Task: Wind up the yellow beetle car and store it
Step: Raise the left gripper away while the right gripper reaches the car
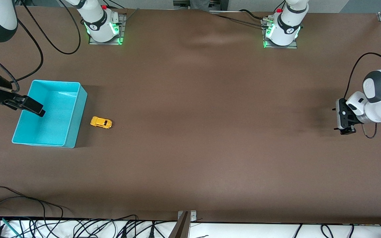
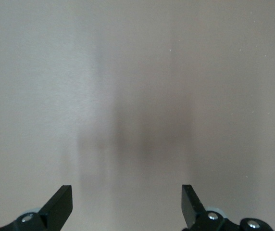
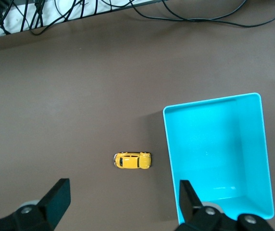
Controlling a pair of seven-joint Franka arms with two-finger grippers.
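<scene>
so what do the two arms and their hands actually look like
Both arms are glossy white with dark grey joint bands, on square metal base plates lit green, each base with a small red button. Black cables trail from both. The left hand is black with short flat fingers under a white-and-grey wrist. The right hand is black too, on a dark wrist with a silver cylinder beside it.

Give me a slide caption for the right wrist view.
Open right gripper above a yellow toy car beside an empty turquoise bin.

The yellow beetle car (image 1: pixel 101 122) stands on the table (image 1: pixel 210 148) just beside the bin (image 1: pixel 74 132).
</scene>
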